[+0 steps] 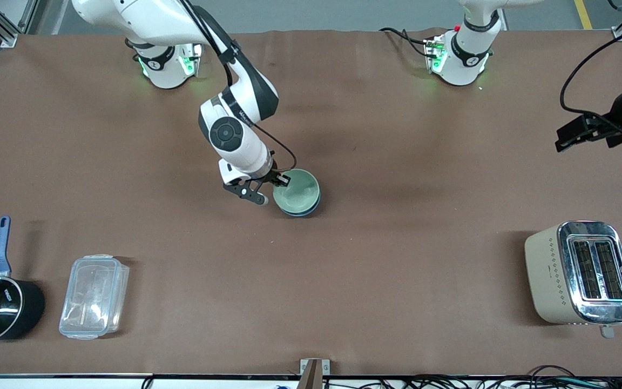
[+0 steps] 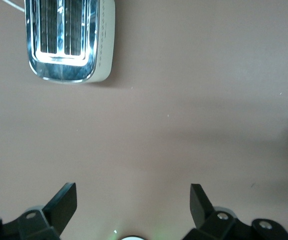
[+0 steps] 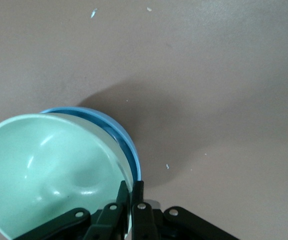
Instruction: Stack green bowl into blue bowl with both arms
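Right claw (image 1: 269,186) pinches the rim of the green bowl (image 1: 296,190), its fingers pressed together on it, mid-table. That bowl sits tilted inside the blue bowl (image 1: 303,212) on the table (image 1: 343,270), so the stacking looks nearly done; release and settling seem left. Left claw (image 2: 134,202) waits, spread and empty, over bare table toward the left arm's end

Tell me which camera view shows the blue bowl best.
The right wrist view: the blue bowl appears close, under the green bowl. The front view shows only its lower edge; the left wrist view shows none.
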